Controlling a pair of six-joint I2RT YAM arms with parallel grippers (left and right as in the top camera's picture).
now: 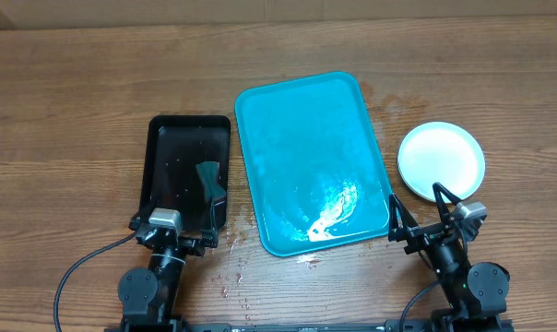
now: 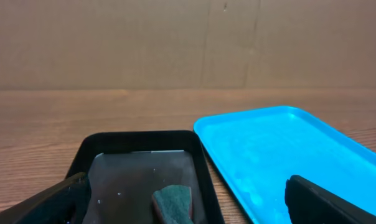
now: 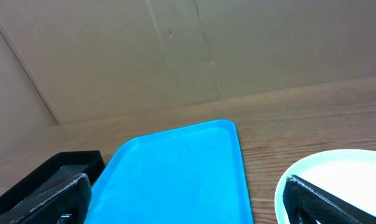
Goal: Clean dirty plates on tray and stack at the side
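Pincers first: left gripper (image 1: 172, 231) and right gripper (image 1: 415, 194) both stand w/ jaws apart, holding nothing. The tray (image 1: 297, 120) is wet but bare. The black tray (image 1: 182, 138) lies left of it. The plates (image 1: 441, 157) sit piled just right of the tray, only the top one visible. The sponge (image 1: 209, 180) rests in the black tray. I think the task is at its end; next you only need to park the arms.

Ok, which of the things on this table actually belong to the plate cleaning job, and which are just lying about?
Belongs to the job: turquoise tray, bare and wet; plates, stacked to its right; green sponge, probably the cleaning tool.
Just lying about: black tray under the sponge; water drops on the table.
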